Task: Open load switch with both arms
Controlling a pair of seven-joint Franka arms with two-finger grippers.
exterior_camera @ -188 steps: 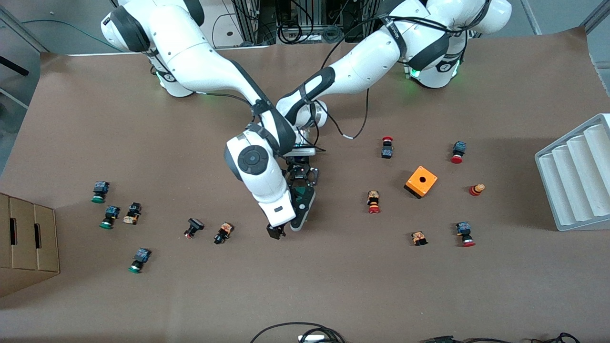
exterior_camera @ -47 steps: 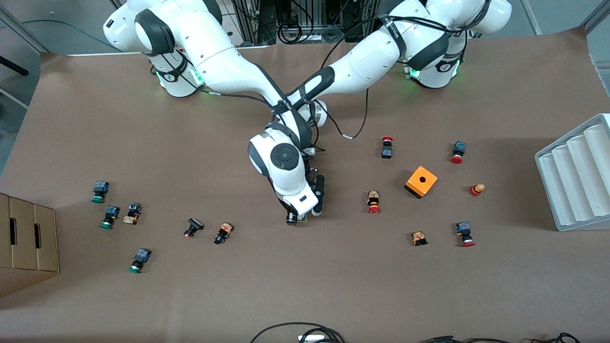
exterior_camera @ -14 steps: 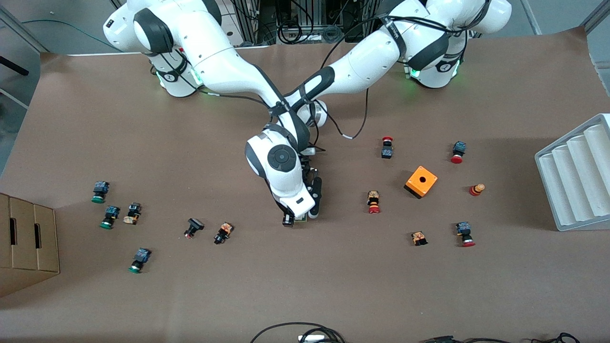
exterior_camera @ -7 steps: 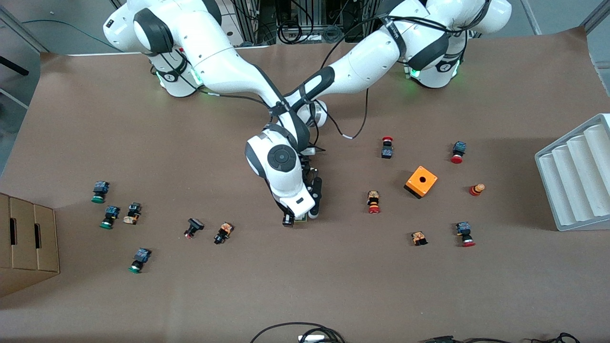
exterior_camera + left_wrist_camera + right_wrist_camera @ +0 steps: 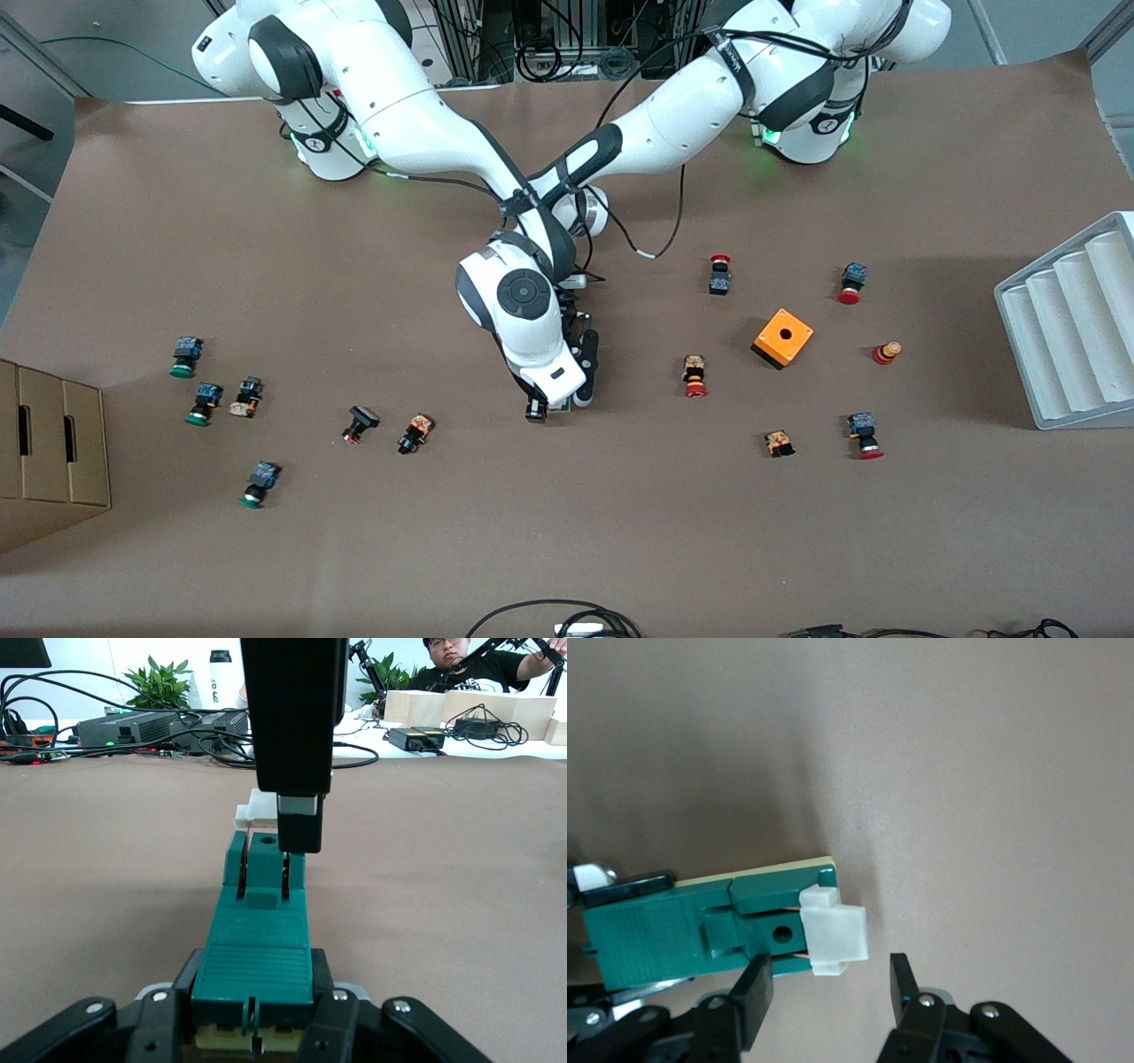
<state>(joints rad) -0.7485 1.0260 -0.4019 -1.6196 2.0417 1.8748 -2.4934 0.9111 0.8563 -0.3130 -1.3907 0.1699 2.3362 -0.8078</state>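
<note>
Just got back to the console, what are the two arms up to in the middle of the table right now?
Both arms meet over the middle of the table. The left end effector is shut on one end of the green load switch, holding it steady. The right end effector stands at the switch's other end, its fingers apart around the white sliding piece, which sticks out from the green body. Push buttons and an orange box lie untouched around them.

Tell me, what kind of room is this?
Probably a robot lab. Two robot arms work at a brown table, cables and electronics boxes sit past the table, and a person sits at a desk.
</note>
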